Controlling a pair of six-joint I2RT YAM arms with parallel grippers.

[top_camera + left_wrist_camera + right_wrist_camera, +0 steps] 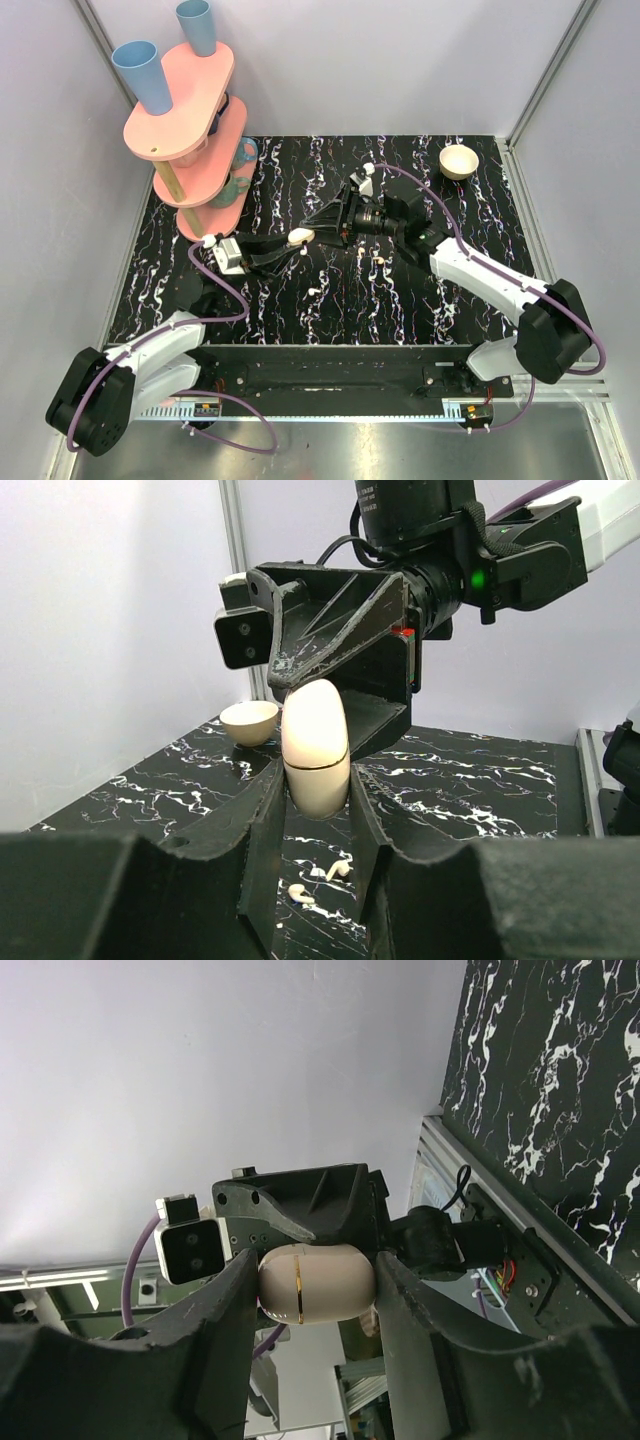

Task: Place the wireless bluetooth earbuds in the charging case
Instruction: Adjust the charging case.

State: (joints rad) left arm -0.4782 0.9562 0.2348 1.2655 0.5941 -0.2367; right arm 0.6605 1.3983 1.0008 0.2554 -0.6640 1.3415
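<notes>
The cream oval charging case (pixel 315 742) hangs closed above the black marbled table, gripped from both sides. My left gripper (pixel 317 792) is shut on its lower half. My right gripper (pixel 315 1282) comes from the opposite side and is shut on the case (pixel 320 1282), one finger on each end. From above, the case (pixel 300 237) sits between the two wrists, just left of the table's middle. The wireless bluetooth earbuds lie loose on the table below the case: one earbud (pixel 337 868) and the other earbud (pixel 298 893) show between my left fingers. In the top view the earbuds (pixel 380 258) are tiny.
A pink three-tier stand (pixel 185 120) carrying blue cups (pixel 142 75) stands at the back left. A small cream bowl (pixel 459 160) sits at the back right. White walls close in the table on the left, right and back.
</notes>
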